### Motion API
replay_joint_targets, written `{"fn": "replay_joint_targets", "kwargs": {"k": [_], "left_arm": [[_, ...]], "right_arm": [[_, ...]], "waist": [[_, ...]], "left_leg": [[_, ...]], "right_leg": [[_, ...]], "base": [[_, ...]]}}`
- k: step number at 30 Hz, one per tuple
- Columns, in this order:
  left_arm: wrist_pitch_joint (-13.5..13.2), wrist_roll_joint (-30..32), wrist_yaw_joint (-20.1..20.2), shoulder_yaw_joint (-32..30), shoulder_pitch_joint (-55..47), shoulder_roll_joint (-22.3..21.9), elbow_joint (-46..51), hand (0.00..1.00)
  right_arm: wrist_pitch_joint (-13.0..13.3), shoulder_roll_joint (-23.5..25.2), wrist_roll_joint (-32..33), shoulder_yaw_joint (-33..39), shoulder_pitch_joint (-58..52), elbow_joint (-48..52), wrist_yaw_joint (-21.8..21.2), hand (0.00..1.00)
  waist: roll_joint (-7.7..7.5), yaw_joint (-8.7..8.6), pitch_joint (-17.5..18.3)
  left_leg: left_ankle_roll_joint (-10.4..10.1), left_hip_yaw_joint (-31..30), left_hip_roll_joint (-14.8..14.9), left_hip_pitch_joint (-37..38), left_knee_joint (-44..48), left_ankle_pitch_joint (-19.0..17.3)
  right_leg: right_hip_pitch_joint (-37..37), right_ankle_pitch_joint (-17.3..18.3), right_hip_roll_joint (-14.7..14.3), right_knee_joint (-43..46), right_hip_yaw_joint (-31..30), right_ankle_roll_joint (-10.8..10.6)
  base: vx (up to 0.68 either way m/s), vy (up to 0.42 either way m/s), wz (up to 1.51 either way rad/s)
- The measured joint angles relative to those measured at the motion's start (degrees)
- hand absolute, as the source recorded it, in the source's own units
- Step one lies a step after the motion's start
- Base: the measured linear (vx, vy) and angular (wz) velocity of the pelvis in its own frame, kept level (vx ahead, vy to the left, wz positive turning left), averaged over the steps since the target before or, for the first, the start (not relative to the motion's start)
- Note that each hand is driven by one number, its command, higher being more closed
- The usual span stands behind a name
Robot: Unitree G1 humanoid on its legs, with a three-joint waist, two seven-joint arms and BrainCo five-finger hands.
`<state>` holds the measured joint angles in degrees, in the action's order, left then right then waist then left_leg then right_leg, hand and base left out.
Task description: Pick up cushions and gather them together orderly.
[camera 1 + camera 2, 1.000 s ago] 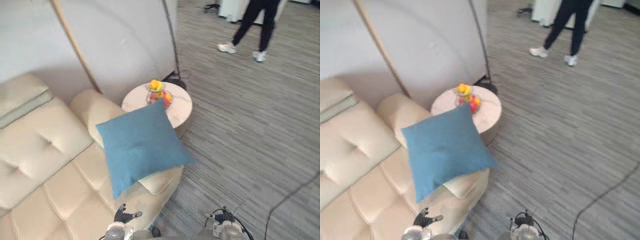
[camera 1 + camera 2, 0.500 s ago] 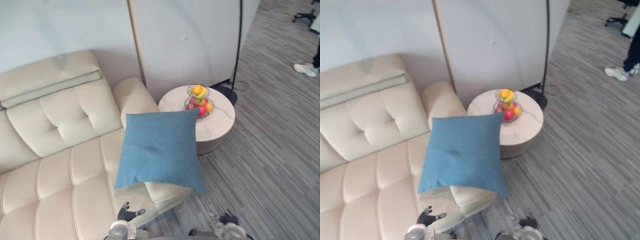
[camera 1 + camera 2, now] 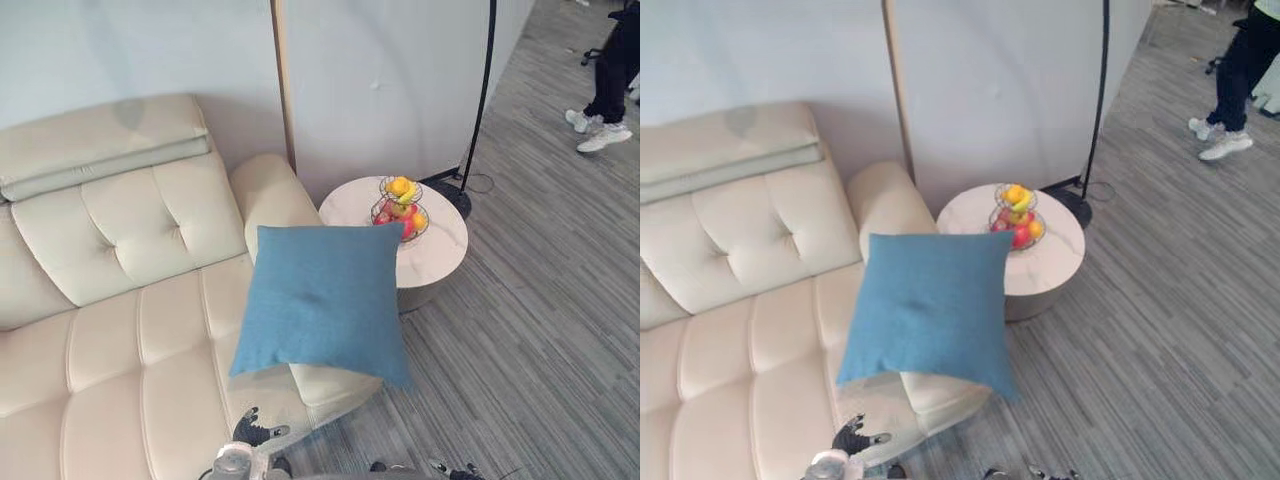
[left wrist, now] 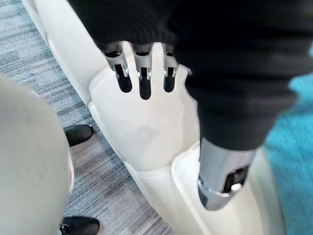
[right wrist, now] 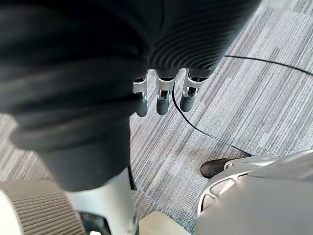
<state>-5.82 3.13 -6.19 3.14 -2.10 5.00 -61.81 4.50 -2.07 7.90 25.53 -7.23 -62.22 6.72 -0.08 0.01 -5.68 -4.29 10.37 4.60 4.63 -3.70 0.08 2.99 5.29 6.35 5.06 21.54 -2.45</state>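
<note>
Risk of knocking blue cushion [image 3: 320, 305] off sofa [image 3: 110, 320] onto floor with a one-sided grab, given lower corner overhanging seat edge. Risk too of sweeping it into fruit basket [image 3: 400, 205] on round desk [image 3: 445, 250] just beside. Left hand [image 3: 255, 434] low by sofa front, fingers [image 4: 142, 81] loosely straight, holding nothing. Right hand [image 5: 164, 95] hanging over carpet, fingers relaxed, empty. Both well short of cushion.

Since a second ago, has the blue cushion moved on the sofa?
No. The blue cushion leans at the same end of the sofa, its top corner by the round table; the camera swung, not the cushion.
</note>
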Motion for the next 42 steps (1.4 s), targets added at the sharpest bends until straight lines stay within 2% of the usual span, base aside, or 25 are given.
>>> {"fn": "replay_joint_targets", "kwargs": {"k": [7,13,18,21,26,30,35,42], "left_arm": [[0.0,-1.2,-0.1,-4.1,-0.6,1.6,0.3,0.0],[0.0,-3.4,-0.4,-7.2,-1.4,5.2,0.6,0.0],[-0.2,-4.5,-1.2,-8.9,-1.1,6.0,7.6,0.0],[-0.6,-5.9,-1.4,-8.9,-1.1,7.1,14.2,0.0],[-1.5,-8.1,-2.6,-8.9,-1.0,7.7,23.3,0.0],[-2.3,-8.9,-3.7,-8.8,-1.1,7.3,29.4,0.0],[-2.6,-8.9,-3.8,-7.6,-0.8,6.0,32.2,0.0],[-2.5,-8.7,-3.7,-1.8,0.2,4.5,32.5,0.0]], "right_arm": [[0.0,-1.7,0.7,0.1,0.3,0.8,0.1,0.0],[0.3,-7.4,1.0,1.3,1.4,5.5,0.2,0.0],[0.5,-9.7,0.9,0.3,3.8,13.3,0.2,0.0],[1.1,-11.7,-0.6,-4.8,5.2,21.3,0.1,0.0],[2.4,-12.1,-1.3,-9.5,7.4,27.9,-0.3,0.0],[2.7,-11.5,-2.4,-13.0,7.8,28.2,-1.4,0.0],[2.7,-11.3,-2.3,-15.2,7.7,29.2,-1.9,0.0],[2.7,-8.3,-0.1,-20.4,8.5,30.0,-2.7,0.0]], "waist": [[-0.54,-0.01,-0.1],[0.31,0.13,0.6],[0.69,0.05,0.9],[0.39,0.0,1.0],[0.02,0.05,1.2],[-0.02,0.02,1.2],[0.2,-0.14,1.3],[0.27,-0.39,1.3]], "left_leg": [[0.3,0.4,-0.3,0.6,-2.3,1.1],[0.3,0.8,-0.9,0.4,-2.2,0.4],[0.3,0.0,-1.2,0.4,-2.1,0.4],[0.3,0.0,-1.3,0.8,-2.1,0.4],[0.4,-0.1,-1.3,0.6,-2.1,0.4],[0.4,-0.5,-1.3,0.3,-2.1,0.4],[0.4,-1.3,-1.3,-0.7,-2.1,0.4],[0.4,-1.6,-1.3,-1.7,-2.1,0.4]], "right_leg": [[-0.1,-0.6,-0.4,-1.4,-1.6,-0.8],[-0.9,-1.1,-0.3,-1.4,-2.9,-0.6],[-0.7,-1.1,-0.3,-1.6,-2.2,-0.5],[0.2,-1.1,-0.3,-2.3,-2.2,-0.5],[0.1,-1.1,-0.2,-2.4,-2.2,-0.5],[0.0,-1.2,-0.3,-2.7,-2.0,-0.5],[-0.2,-1.8,-0.5,-3.7,-1.5,-0.6],[0.0,-2.8,-0.9,-6.2,-1.0,-0.4]], "base": [[-0.07,0.026,-0.02],[0.06,0.017,-0.09],[0.12,0.002,0.06],[0.04,-0.001,0.05],[0.0,0.0,0.0],[-0.03,0.004,0.03],[-0.01,0.0,0.04],[0.01,0.0,0.01]]}}
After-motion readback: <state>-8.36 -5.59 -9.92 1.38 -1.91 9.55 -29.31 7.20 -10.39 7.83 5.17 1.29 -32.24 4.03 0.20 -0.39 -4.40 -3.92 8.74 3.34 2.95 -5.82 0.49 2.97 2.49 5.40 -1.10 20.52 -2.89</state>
